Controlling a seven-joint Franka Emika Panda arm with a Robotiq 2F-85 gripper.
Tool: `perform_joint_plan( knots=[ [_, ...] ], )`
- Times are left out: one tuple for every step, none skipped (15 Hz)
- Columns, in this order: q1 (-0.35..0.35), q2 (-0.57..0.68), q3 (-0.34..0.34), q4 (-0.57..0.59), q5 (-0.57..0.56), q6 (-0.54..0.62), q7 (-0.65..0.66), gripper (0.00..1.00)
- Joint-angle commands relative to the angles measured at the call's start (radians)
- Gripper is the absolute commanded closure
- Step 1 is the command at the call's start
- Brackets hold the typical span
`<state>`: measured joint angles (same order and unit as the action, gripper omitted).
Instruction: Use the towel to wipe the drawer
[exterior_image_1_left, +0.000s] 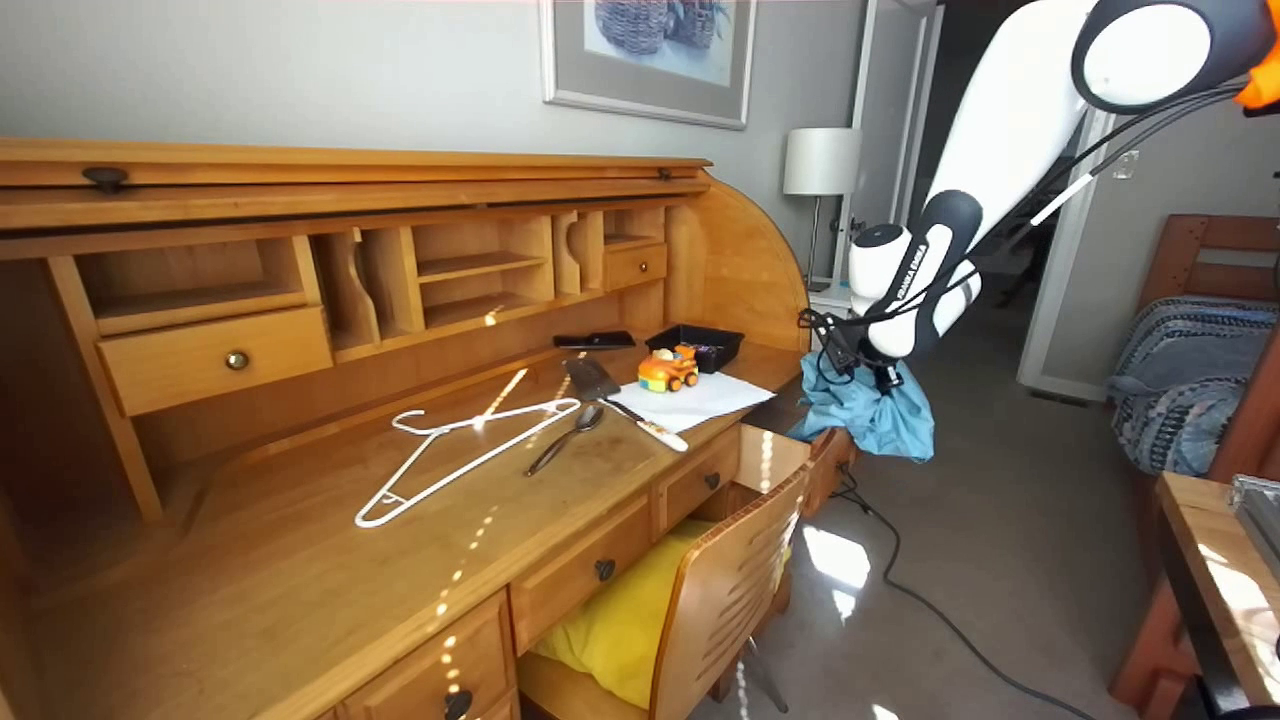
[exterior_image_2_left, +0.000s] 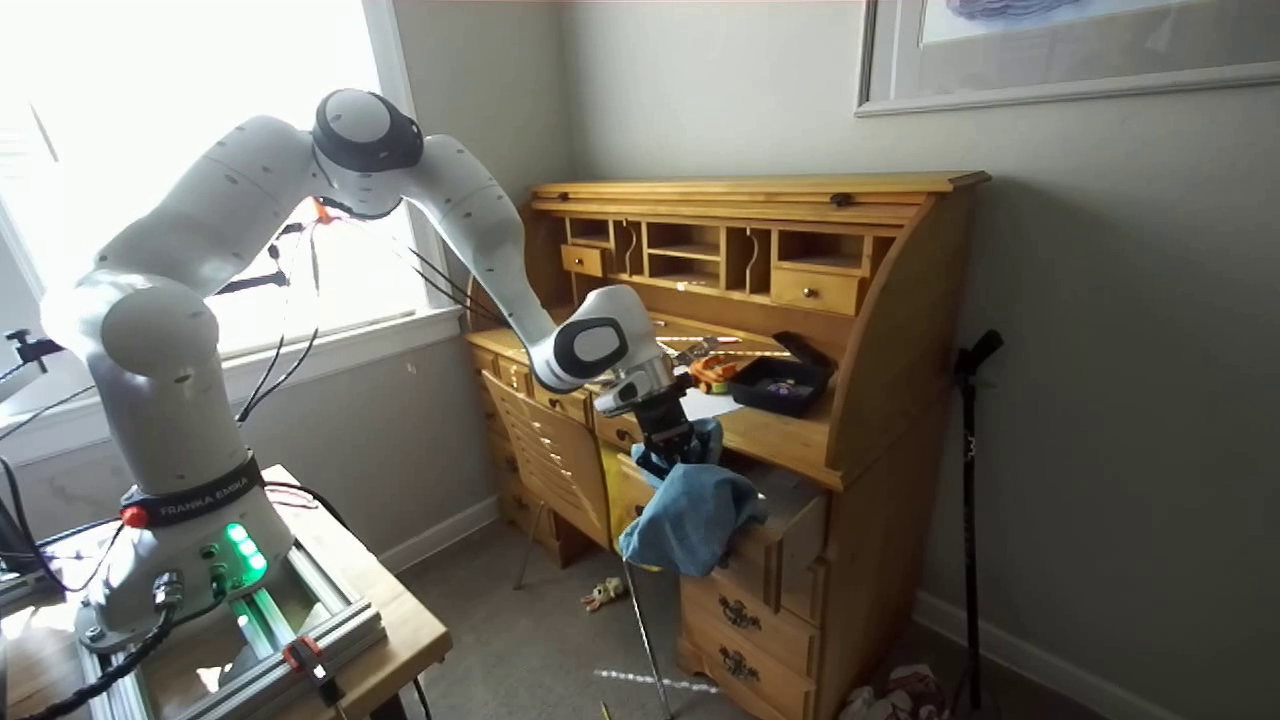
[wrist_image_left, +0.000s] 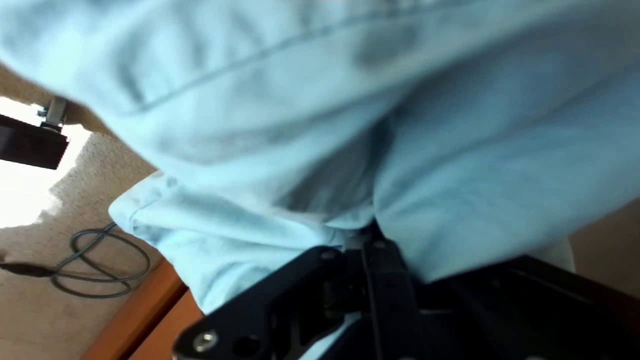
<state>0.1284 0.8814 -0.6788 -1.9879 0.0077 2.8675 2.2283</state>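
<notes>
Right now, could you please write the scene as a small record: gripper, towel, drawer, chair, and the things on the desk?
gripper: shut on the towel
towel: light blue, rumpled, by the front of the drawer; contact with it unclear
drawer: pulled open
chair: at the desk, yellow cushion on its seat
desk: hanger, spoon, spatula, paper, orange toy, black tray

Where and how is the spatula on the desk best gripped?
By the white handle, pinched across its slim width, likely from above at the front edge of the desk: the handle points toward that edge, while the broad dark blade lies farther in.
</notes>
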Motion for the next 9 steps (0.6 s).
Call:
perform_joint_plan(
  knots=[
    [-0.132,0.019,0.022,0.126,0.071,-0.135,0.017,0.98],
    [-0.165,0.013,0.035,0.149,0.073,-0.168,0.012,0.98],
    [-0.212,-0.014,0.072,0.164,0.069,-0.196,-0.032,0.98],
    [-0.246,-0.035,0.103,0.175,0.067,-0.208,-0.059,0.98],
    [-0.292,-0.070,0.156,0.178,0.071,-0.205,-0.110,0.98],
    [-0.332,-0.099,0.206,0.180,0.075,-0.192,-0.163,0.98],
    [-0.357,-0.122,0.242,0.176,0.075,-0.178,-0.202,0.98],
    [-0.370,-0.151,0.272,0.170,0.070,-0.171,-0.246,0.98],
    [-0.388,-0.173,0.305,0.166,0.075,-0.167,-0.291,0.98]
  ],
)
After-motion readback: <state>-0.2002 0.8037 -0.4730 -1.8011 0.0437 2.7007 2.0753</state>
